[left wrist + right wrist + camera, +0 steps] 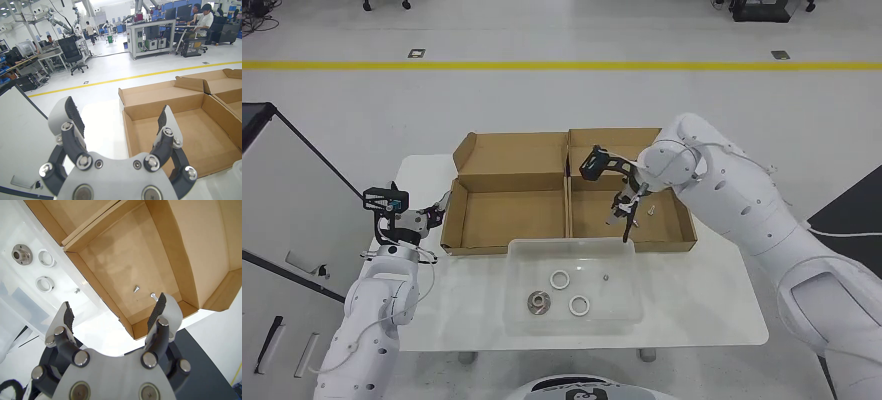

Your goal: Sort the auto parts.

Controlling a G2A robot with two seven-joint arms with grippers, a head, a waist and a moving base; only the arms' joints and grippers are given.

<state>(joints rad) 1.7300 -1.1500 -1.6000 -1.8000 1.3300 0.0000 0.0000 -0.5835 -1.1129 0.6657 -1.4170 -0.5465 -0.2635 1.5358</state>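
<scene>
Right wrist view: right gripper [114, 298] spread, empty, over 2 bolts [136, 288] in box [122, 253].

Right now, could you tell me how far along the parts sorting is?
Done: two bolts lie in the right box. In hand: nothing; the right gripper hangs open above that box, the left gripper open beside the left box. Left: two rings, a flange and one bolt in the tray.
</scene>
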